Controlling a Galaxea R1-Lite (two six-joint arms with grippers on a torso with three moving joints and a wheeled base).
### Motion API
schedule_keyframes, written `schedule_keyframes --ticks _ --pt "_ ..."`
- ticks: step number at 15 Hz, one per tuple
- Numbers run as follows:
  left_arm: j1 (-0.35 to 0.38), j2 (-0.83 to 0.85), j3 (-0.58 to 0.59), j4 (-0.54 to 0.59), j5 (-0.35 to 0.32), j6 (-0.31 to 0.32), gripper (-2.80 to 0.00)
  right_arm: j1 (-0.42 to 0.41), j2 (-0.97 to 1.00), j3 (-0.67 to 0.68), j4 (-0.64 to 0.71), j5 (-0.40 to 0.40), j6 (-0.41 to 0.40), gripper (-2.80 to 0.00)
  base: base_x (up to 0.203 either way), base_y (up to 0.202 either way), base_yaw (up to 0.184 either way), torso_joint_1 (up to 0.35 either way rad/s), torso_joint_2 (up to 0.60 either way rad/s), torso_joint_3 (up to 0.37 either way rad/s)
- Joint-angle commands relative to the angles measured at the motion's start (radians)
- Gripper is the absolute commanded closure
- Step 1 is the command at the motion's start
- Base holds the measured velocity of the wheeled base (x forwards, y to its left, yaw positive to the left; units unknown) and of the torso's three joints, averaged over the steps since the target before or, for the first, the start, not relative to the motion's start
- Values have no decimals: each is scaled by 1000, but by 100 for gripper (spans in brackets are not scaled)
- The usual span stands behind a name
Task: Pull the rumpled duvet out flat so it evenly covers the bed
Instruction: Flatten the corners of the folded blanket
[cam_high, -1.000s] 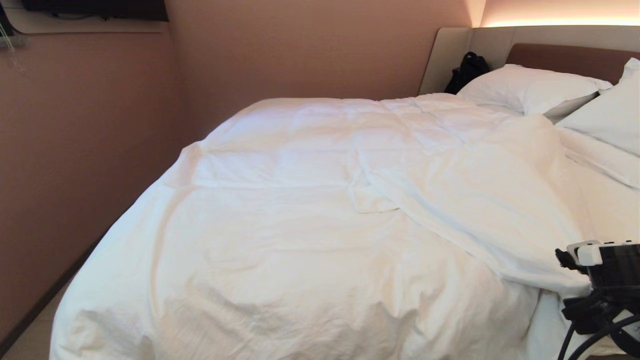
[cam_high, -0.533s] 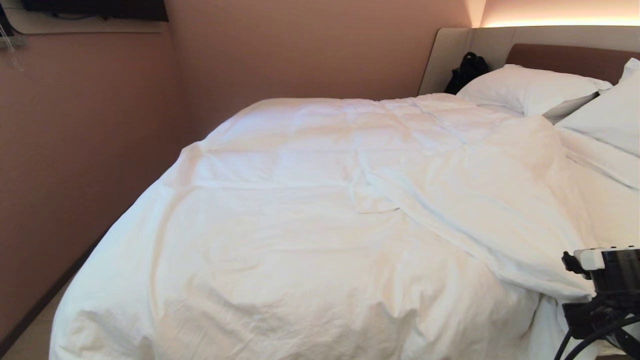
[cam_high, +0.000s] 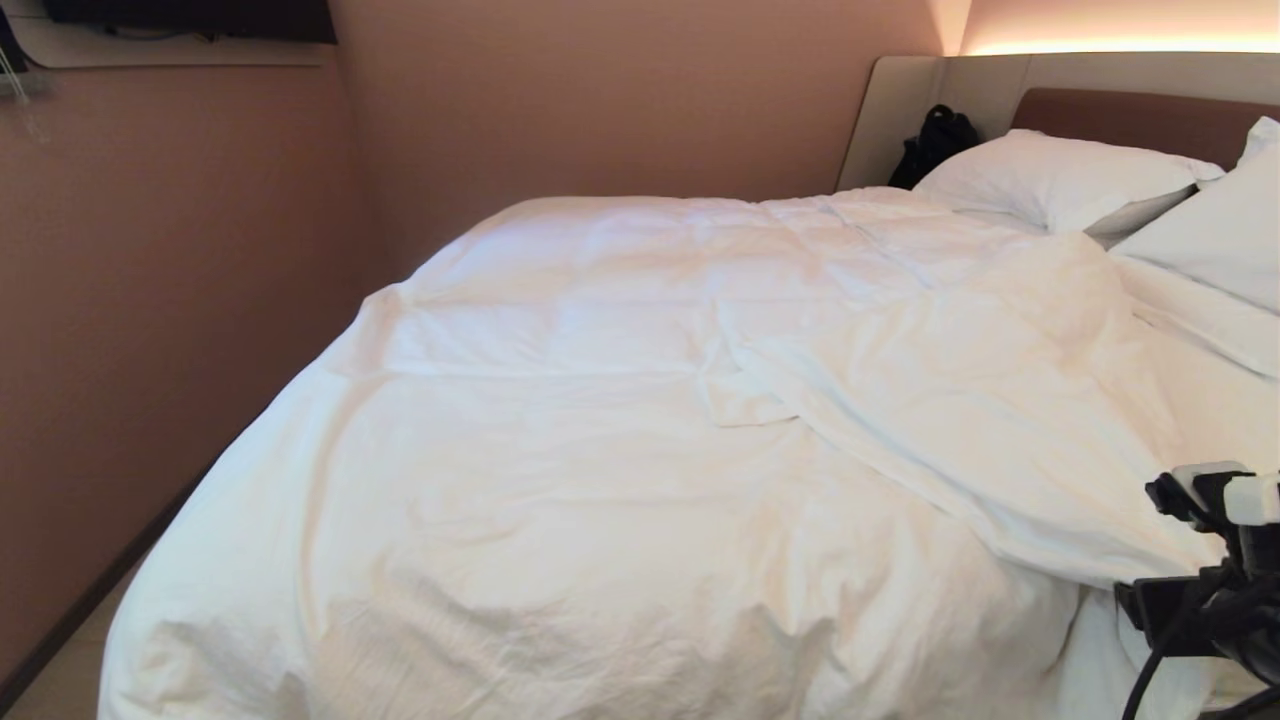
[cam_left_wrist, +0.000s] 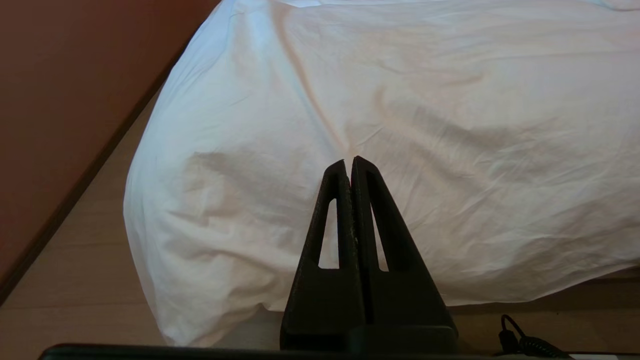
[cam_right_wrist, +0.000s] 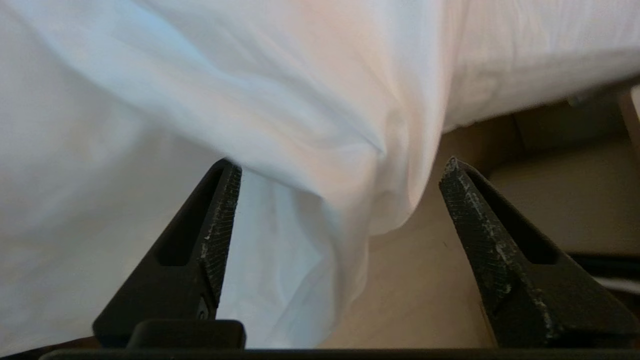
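Observation:
The white duvet (cam_high: 600, 450) lies over most of the bed (cam_high: 1130, 115), with a thick diagonal fold (cam_high: 950, 400) bunched toward the right side below the pillows. My right gripper (cam_right_wrist: 340, 172) is open at the bed's near right edge. A hanging flap of the duvet (cam_right_wrist: 300, 125) droops between its fingers, which are not pressing on it. In the head view only the right arm (cam_high: 1210, 600) shows, at the bottom right. My left gripper (cam_left_wrist: 348, 161) is shut on nothing, parked low in front of the duvet-covered foot corner (cam_left_wrist: 225, 200).
Two white pillows (cam_high: 1060, 175) (cam_high: 1215, 240) rest against the headboard, with a black bag (cam_high: 935, 140) in the corner behind them. A pink wall (cam_high: 180, 300) runs close along the bed's left side. Beige floor (cam_left_wrist: 75, 280) shows beside the foot corner and under the right gripper (cam_right_wrist: 425, 280).
In the head view my right arm has shifted right and slightly up at the bottom right corner. The duvet edge beside it has settled a little. The rest of the duvet is unchanged.

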Motion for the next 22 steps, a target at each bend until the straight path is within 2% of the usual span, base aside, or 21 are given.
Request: schedule_keyframes --ticks 1,4,6,9,10,17,22 --pt "0 0 0 0 0 0 0 30 -102 -35 118 86 1 -280 0 0 0 0 0 0" --pt "0 0 0 0 0 0 0 44 -196 -130 293 265 15 -280 0 0 0 0 0 0" --pt "0 0 0 0 0 0 0 44 -224 -242 424 373 61 -280 0 0 0 0 0 0" --pt "0 0 0 0 0 0 0 45 -191 -377 503 410 110 -280 0 0 0 0 0 0" --pt "0 0 0 0 0 0 0 45 -160 -419 505 412 114 0 0 0 0 0 0 0" --pt "0 0 0 0 0 0 0 47 31 -585 507 457 138 0 0 0 0 0 0 0" --pt "0 0 0 0 0 0 0 46 179 -723 508 427 150 0 0 0 0 0 0 0"
